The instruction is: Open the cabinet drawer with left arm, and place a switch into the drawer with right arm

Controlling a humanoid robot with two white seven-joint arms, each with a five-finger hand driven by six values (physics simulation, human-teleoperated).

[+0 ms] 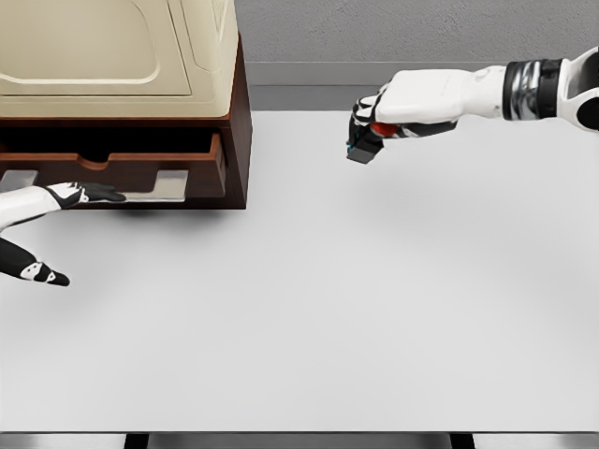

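Observation:
A brown wooden cabinet with a cream top stands at the back left of the white table. Its drawer is pulled out a little, leaving a dark gap above its front. My left hand lies low in front of the drawer with fingers spread, one finger reaching along the drawer's lower front and another held above the table. My right hand hovers above the table to the right of the cabinet, curled around a small dark switch with a red part.
The white table stretches wide in front and to the right of the cabinet. A grey wall runs behind. The table's front edge shows at the bottom, with dark legs below.

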